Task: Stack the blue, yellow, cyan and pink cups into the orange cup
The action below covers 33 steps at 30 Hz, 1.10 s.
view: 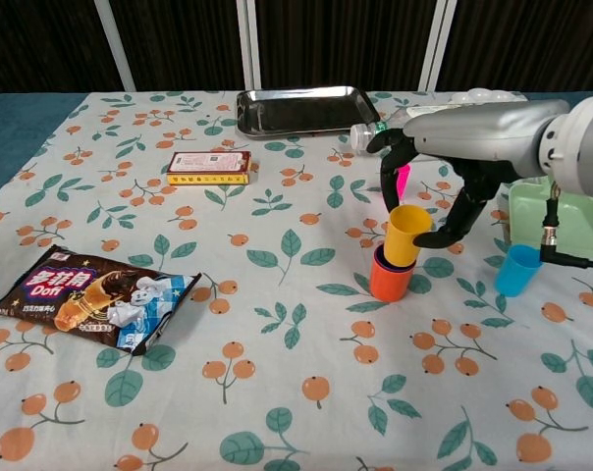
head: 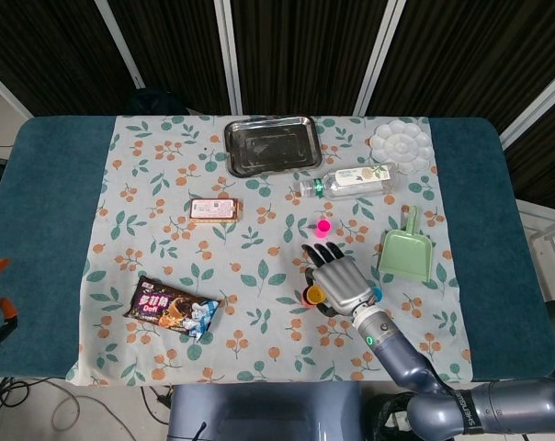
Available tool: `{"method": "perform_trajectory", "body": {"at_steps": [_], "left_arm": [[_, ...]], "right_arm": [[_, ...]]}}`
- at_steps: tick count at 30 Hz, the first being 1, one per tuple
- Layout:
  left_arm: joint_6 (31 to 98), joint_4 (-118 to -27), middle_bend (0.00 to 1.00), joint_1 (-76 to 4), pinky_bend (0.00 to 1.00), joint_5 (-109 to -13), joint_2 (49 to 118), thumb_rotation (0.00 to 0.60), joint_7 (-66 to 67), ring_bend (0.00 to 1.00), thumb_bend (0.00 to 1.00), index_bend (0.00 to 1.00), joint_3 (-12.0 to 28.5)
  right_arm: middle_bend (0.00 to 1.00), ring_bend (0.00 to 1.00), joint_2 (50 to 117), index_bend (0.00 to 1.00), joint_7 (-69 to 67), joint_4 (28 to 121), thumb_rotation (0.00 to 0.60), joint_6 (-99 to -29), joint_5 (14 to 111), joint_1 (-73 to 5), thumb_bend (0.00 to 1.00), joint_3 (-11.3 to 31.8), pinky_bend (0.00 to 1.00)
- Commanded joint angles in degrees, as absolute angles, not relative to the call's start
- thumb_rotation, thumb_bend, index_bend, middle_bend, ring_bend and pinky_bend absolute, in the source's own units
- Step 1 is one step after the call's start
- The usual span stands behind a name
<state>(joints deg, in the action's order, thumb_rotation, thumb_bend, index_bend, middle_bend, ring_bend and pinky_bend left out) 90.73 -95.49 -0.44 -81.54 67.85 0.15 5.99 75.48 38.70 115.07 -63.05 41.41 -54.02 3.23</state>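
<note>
I am gripping the yellow plastic cup [view: 407, 235] in my right hand [view: 444, 186], fingers curled around its sides, and its base is sitting tilted in the mouth of the orange plastic cup [view: 389, 278], which is standing upright on the floral-print cloth of the surface [view: 277, 324]; the dark blue cup is sitting inside the orange one, and the yellow cup is covering its mouth. The cyan plastic cup [view: 518, 270] is standing upright to the right of the orange cup, apart from it, just in front of the green plastic dustpan [view: 562, 218]. The pink plastic cup [head: 323, 225] is standing behind my hand, partly hidden by my fingers in the chest view. The rectangular metal tray [view: 301, 109] at the far side is holding nothing that I can see. Near the front left, the dark ice-cream wrapper [view: 90, 298] is showing the word "Dofi" and some characters too small to read. The flat orange-and-white box [view: 209, 167] is lying mid-left, its print unreadable. A clear plastic bottle with a green neck band [head: 348, 180] is lying on its side behind the pink cup, and a white flower-shaped palette [head: 402, 146] is resting at the far right. My left hand is showing only at the left edge of the head view.
</note>
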Motion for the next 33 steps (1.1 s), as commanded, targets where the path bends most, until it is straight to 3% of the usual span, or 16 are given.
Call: {"method": "perform_trajectory", "body": {"at_steps": [1, 13, 16, 18, 22, 27, 33], "left_arm": [[90.7, -95.5, 0.1, -0.5, 0.05, -81.5, 67.8, 0.6, 0.2, 0.01, 0.68, 0.18, 6.0], [90.7, -95.5, 0.1, -0.4, 0.05, -81.6, 67.8, 0.6, 0.3, 0.01, 0.68, 0.18, 5.9], [90.8, -95.5, 0.1, -0.4, 0.05, -81.5, 67.8, 0.6, 0.2, 0.01, 0.68, 0.18, 6.0], [90.8, -95.5, 0.1, -0.4, 0.05, -81.5, 67.8, 0.6, 0.2, 0.01, 0.68, 0.18, 6.1], [90.7, -95.4, 0.1, -0.4, 0.05, -81.4, 67.8, 0.6, 0.1, 0.01, 0.68, 0.18, 6.0], [90.8, -95.4, 0.1, -0.4, 0.05, -81.6, 67.8, 0.6, 0.3, 0.01, 0.68, 0.18, 5.9], [90.8, -95.5, 0.1, -0.3, 0.05, -81.5, 67.8, 0.6, 0.3, 0.01, 0.68, 0.18, 5.9]], "right_arm": [[0.0, 0.02, 76.2, 0.51, 38.9, 114.3, 0.6, -62.9, 40.8, -54.2, 0.39, 3.4, 0.08], [0.0, 0.02, 77.8, 0.49, 38.8, 112.3, 0.6, -62.1, 39.6, -54.4, 0.39, 3.8, 0.09], [0.0, 0.02, 78.0, 0.34, 39.3, 111.7, 0.6, -61.7, 38.8, -54.6, 0.39, 3.5, 0.09], [0.0, 0.02, 77.9, 0.18, 39.5, 111.8, 0.6, -61.5, 38.3, -54.7, 0.39, 3.3, 0.09], [0.0, 0.02, 77.2, 0.04, 40.0, 112.2, 0.6, -61.6, 37.8, -54.7, 0.38, 3.1, 0.09], [0.0, 0.02, 74.8, 0.04, 39.2, 113.3, 0.6, -63.5, 38.0, -53.7, 0.37, 3.7, 0.09], [0.0, 0.02, 69.4, 0.15, 39.1, 115.5, 0.6, -65.1, 38.8, -51.7, 0.37, 2.1, 0.09]]}}
